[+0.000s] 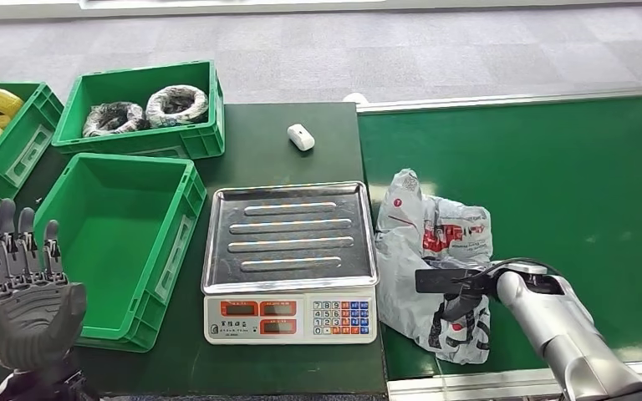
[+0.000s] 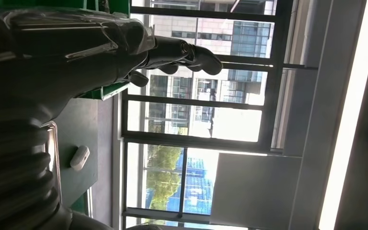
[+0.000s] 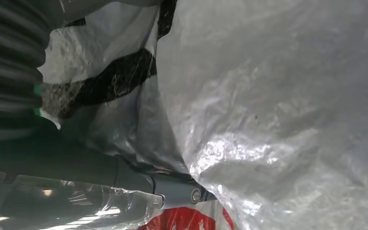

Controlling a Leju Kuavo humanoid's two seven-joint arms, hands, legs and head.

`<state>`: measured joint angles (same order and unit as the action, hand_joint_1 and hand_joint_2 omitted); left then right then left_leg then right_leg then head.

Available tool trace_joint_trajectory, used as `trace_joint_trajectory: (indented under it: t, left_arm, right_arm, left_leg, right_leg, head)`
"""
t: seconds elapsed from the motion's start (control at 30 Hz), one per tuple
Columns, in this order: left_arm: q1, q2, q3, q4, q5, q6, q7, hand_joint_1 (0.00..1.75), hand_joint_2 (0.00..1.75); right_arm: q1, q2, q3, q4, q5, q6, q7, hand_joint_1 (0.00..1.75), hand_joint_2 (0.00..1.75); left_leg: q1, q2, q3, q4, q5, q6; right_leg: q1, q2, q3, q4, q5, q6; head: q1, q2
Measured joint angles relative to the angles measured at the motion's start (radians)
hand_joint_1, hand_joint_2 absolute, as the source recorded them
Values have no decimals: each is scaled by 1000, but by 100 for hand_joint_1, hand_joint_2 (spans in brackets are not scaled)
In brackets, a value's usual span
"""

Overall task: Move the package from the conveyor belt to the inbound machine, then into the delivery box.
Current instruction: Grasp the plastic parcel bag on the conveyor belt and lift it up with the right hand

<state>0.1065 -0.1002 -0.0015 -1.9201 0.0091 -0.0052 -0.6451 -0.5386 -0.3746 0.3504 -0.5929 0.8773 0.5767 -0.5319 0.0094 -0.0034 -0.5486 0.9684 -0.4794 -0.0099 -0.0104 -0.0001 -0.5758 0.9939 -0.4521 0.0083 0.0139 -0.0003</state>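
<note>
Dark green desk [image 1: 292, 159] carries a steel-topped weighing scale [image 1: 290, 259] beside an empty green plastic crate [image 1: 113, 242]. Right of it, on the green conveyor belt [image 1: 552, 184], lies the crumpled white plastic package with red print [image 1: 430, 242]. The right hand [image 1: 460, 313] presses against it; whether its fingers grip, I cannot tell. The left hand [image 1: 25, 292] is raised, fingers [image 1: 8, 238] straight and apart.

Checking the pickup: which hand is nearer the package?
Right. The right hand is on the package at the belt's edge; the left hand is raised beyond the scale.
</note>
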Motion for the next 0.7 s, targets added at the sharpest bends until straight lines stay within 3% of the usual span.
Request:
trace_joint_trajectory:
  t: [0.23,0.27,0.37,0.4,0.7]
  left_arm:
    - [-12,20,-13,18,10,11,0,0,175]
    - [-14,21,-14,19,10,12,0,0,175]
    - [-16,26,-16,23,10,14,0,0,175]
    - [-17,27,-17,23,10,16,0,0,175]
    - [-22,30,-32,25,12,33,0,0,175]
  right_arm:
    - [-2,-16,96,-7,-62,22,-18,0,175]
    - [-2,-16,102,-8,-65,22,-18,19,175]
    - [-3,-19,119,-12,-70,22,-19,150,175]
    - [-3,-20,124,-13,-74,23,-21,175,175]
    - [18,-47,173,-72,-156,22,6,175,175]
  left_leg:
    - [0,1,4,0,0,0]
    - [0,1,4,0,0,0]
    - [0,1,5,0,0,0]
    - [0,1,6,0,0,0]
    - [0,1,7,0,-1,-1]
  right_leg:
    - [0,0,3,0,0,0]
    - [1,0,3,0,0,0]
    - [1,0,5,0,0,0]
    - [1,0,5,0,0,0]
    - [0,0,7,0,-1,0]
  head:
    - [0,0]
    - [0,0]
    - [0,0]
    - [0,0]
    - [0,0]
